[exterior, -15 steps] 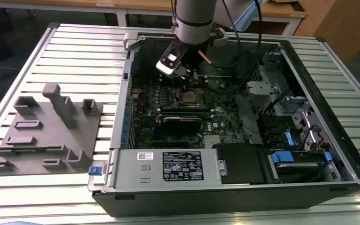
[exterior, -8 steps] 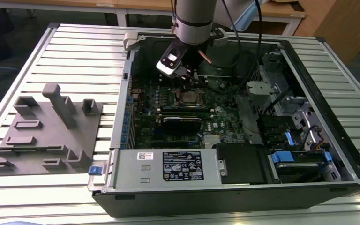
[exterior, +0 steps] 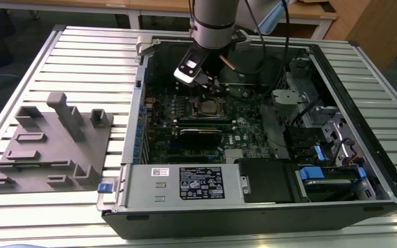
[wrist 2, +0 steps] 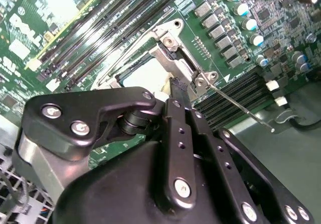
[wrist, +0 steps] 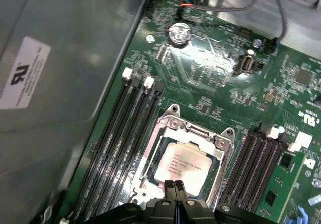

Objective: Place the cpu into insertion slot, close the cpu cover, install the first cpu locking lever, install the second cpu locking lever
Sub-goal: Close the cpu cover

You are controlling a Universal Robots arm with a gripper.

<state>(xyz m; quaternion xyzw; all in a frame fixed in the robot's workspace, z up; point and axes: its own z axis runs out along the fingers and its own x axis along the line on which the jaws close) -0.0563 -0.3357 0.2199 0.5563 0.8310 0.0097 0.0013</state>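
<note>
The cpu (wrist: 183, 166), a silver-grey square, lies in the insertion slot (exterior: 205, 107) on the green motherboard (wrist: 210, 78). The cpu cover (wrist: 196, 129), a silver frame, lies flat around it, and the chip shows through its window. My gripper (wrist: 174, 186) hovers at the near edge of the cover, its two black fingertips (wrist 2: 176, 87) pressed together with nothing between them. In the second wrist view the cpu (wrist 2: 145, 73) shows pale beside the cover (wrist 2: 170, 45). A thin locking lever (wrist 2: 241, 107) sticks out from the socket's corner over the memory slots.
Long black memory slots (wrist: 125, 133) flank the socket on both sides. The open computer case (exterior: 336, 103) walls in the board, with cables (exterior: 268, 67), a power supply (exterior: 198, 182) and blue drive latches (exterior: 319, 173). A grey fixture block (exterior: 50, 147) lies on the slatted table at the exterior view's left.
</note>
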